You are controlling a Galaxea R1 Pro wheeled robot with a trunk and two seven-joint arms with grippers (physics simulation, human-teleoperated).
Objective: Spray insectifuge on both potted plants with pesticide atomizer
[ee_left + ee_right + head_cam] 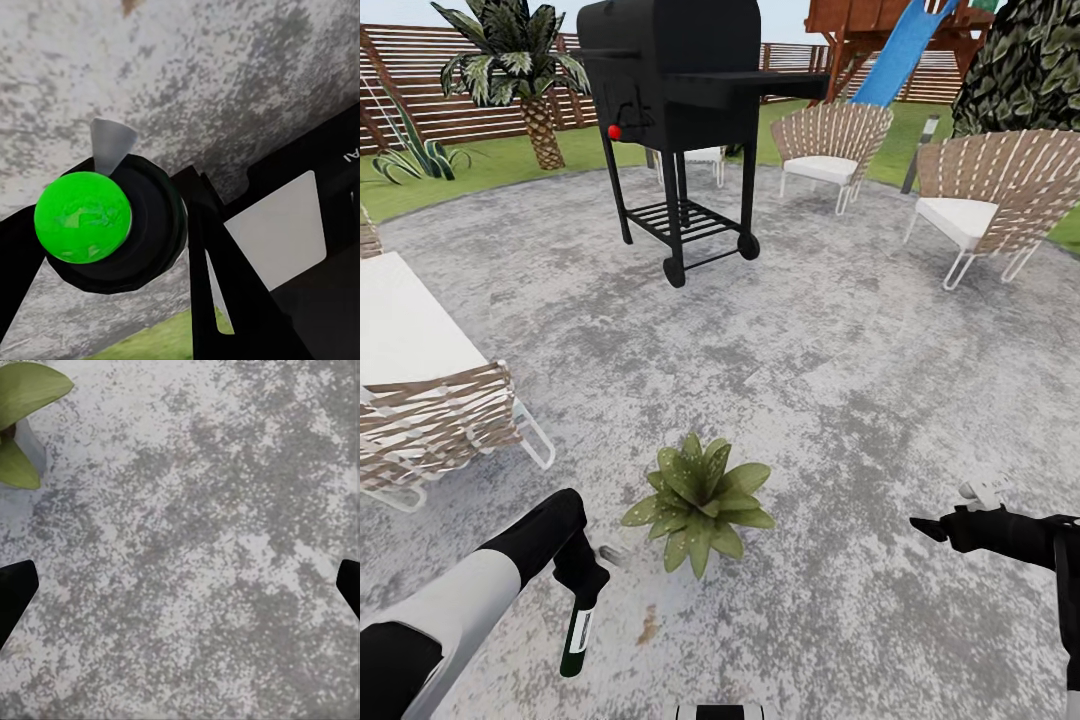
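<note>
— dark green slender pesticide atomizer [576, 640] with its white label: is it picked up?
— yes, the left gripper [584, 590] is clenched around it, nozzle end up. the low green-leaved potted plant [700, 502] sits just beside it on grey paving [830, 380].
— and the right gripper [180, 585]?
— spread wide, holding nothing. judging by this, spraying both plants is what's left.

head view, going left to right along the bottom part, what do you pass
left tool shut on the pesticide atomizer → potted plant on the grey paving → right tool, open over bare paving
</note>
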